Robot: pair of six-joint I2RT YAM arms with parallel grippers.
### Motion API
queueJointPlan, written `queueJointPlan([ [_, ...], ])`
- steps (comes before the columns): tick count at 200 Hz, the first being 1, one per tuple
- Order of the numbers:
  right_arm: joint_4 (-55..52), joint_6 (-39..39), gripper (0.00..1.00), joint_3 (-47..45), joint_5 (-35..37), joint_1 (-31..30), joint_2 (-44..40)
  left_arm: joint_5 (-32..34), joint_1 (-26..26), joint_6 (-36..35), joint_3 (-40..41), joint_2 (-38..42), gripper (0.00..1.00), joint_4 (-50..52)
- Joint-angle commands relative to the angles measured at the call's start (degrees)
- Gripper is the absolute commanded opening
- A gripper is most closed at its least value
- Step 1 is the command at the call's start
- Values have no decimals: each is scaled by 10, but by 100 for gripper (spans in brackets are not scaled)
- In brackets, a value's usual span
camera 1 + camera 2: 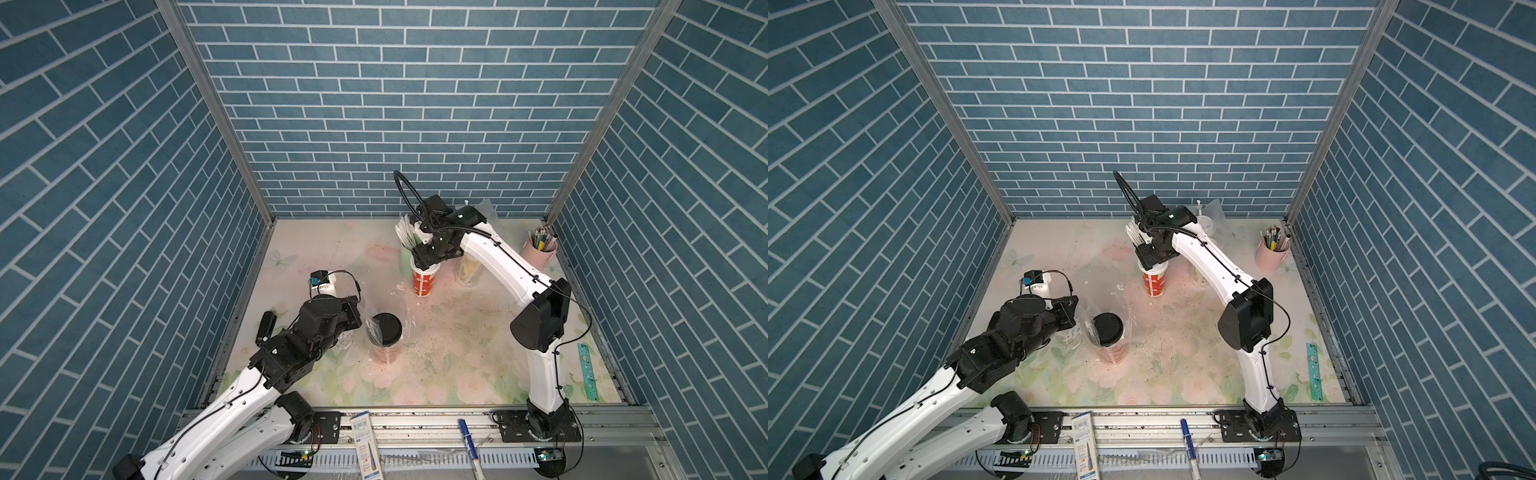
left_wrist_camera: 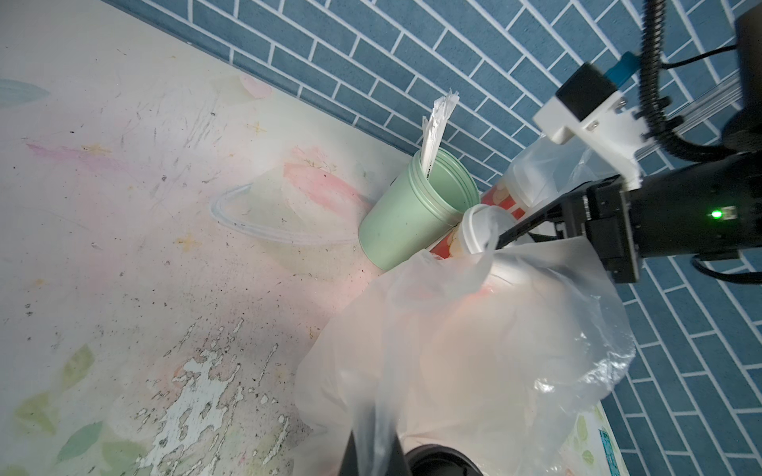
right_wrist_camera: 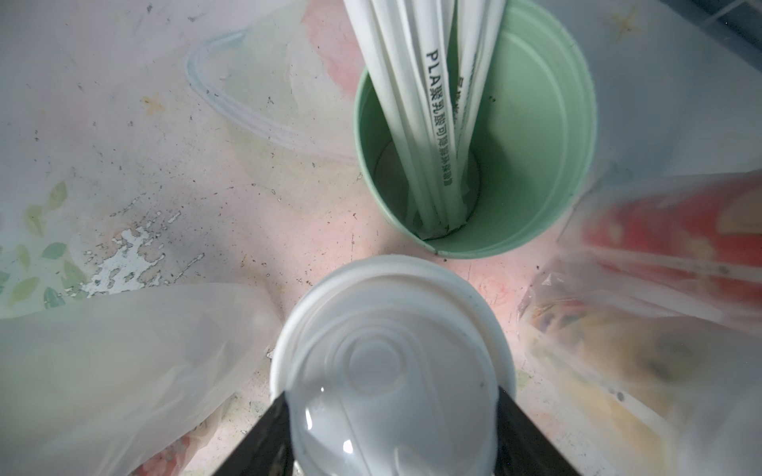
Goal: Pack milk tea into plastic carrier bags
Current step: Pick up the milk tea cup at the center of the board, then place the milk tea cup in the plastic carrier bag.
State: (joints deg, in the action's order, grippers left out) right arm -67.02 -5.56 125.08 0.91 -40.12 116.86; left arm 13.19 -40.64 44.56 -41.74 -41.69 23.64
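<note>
A red milk tea cup with a black lid (image 1: 385, 329) (image 1: 1108, 329) stands inside a clear plastic carrier bag (image 2: 474, 350) near the table's left middle. My left gripper (image 2: 373, 453) (image 1: 362, 323) is shut on that bag's rim. Farther back stands a red cup with a white lid (image 1: 424, 282) (image 3: 391, 329). My right gripper (image 3: 393, 393) (image 1: 426, 261) straddles it from above, fingers apart just under the lid, which hides any contact. A second bag (image 3: 659, 309) (image 1: 469, 266) behind my right arm holds orange and cream-yellow cups.
A mint-green cup of wrapped straws (image 3: 536, 165) (image 1: 404, 259) stands right behind the white-lidded cup. A pink cup of pens (image 1: 539, 253) is in the back right corner. A green ruler (image 1: 587, 370) lies by the right edge. A marker (image 1: 467, 436) and a box (image 1: 365, 444) lie on the front rail.
</note>
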Motion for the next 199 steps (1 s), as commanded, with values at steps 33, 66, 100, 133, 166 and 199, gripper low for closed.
queueJointPlan([
  [33, 19, 4, 61, -6, 7, -2, -171, -3, 3, 1, 8, 5, 0, -6],
  [66, 57, 2, 61, -23, -26, -11, -247, -3, 3, -2, 3, 3, 0, -5],
  [100, 90, 5, 61, -35, -78, -34, -295, -7, 3, -2, 3, 0, 0, -7],
  [133, 114, 11, 61, -47, -159, -69, -310, -16, 3, -3, 5, -3, 0, -14],
  [166, 99, 14, 62, -40, -177, -104, -297, -17, 3, -4, 4, -3, 0, -18],
  [199, 85, 11, 62, -42, -190, -118, -272, -28, 3, -14, -3, -10, 0, -22],
])
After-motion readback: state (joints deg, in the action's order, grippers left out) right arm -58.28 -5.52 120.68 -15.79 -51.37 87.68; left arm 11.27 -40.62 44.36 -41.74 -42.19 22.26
